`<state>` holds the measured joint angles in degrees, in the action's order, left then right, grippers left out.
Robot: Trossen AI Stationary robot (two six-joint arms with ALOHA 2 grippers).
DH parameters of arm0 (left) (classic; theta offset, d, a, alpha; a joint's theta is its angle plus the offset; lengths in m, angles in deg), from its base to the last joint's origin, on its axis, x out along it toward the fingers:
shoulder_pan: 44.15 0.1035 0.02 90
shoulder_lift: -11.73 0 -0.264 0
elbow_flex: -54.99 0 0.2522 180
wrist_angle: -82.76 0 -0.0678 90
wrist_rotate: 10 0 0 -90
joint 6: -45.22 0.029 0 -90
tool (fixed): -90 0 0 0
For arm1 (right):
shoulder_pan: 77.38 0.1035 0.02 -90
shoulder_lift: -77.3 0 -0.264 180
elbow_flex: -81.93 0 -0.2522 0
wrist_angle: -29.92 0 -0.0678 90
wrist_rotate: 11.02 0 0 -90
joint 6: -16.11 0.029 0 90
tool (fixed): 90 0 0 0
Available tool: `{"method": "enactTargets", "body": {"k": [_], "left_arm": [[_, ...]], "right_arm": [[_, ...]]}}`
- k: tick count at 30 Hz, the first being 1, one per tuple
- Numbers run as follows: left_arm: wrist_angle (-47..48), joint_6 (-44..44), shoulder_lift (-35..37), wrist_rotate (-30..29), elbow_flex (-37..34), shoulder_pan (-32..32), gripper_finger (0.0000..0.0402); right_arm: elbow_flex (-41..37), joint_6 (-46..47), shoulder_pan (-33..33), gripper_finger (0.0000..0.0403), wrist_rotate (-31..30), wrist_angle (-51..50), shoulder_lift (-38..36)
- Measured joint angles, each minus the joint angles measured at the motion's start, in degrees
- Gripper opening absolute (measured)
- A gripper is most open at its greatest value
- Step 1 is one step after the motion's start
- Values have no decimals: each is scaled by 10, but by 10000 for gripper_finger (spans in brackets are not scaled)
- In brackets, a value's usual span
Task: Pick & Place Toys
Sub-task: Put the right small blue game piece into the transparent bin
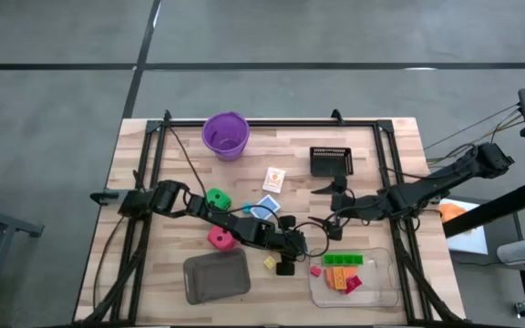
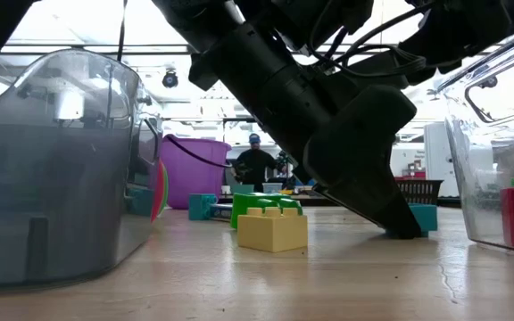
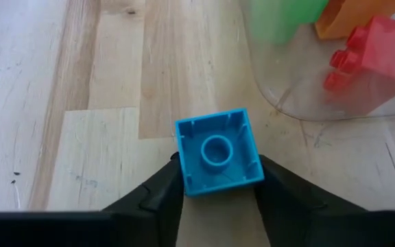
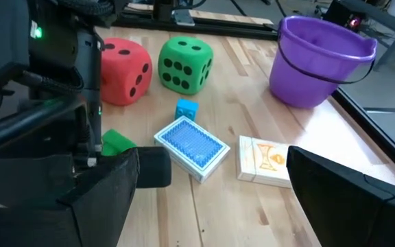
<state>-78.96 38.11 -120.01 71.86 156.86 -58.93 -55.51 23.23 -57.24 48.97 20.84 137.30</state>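
Gripping a square, hollow-backed blue plastic brick (image 3: 219,151) apparently snugly, left gripper (image 3: 218,184) sits on grained wood table (image 3: 101,82). Right gripper (image 4: 211,180) hangs spread, empty.

I see a blue brick (image 3: 219,152) lying hollow side up on the table, pinched between two dark fingers. A yellow brick (image 2: 273,228) sits studs-up nearby; green (image 4: 186,64) and red dice (image 4: 125,71) stand side by side.

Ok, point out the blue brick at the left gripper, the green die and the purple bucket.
blue brick (image 3: 219,151), left wrist view, on its hollow underside.
green die (image 4: 186,64), right wrist view, on its dotted front face.
purple bucket (image 1: 225,135), high view, on its inside.
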Motion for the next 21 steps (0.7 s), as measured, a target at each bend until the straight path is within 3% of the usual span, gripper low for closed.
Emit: {"method": "enactTargets", "body": {"k": [5,12,21], "left_arm": [[1,7,0,0,0,0,191],[2,8,0,1,0,0,134],[14,13,3,-1,0,0,134]], "right_arm": [[0,0,0,362,0,-1,1],[0,0,0,362,1,-1,0],[-1,-24,0,362,-2,32,-2]]}}
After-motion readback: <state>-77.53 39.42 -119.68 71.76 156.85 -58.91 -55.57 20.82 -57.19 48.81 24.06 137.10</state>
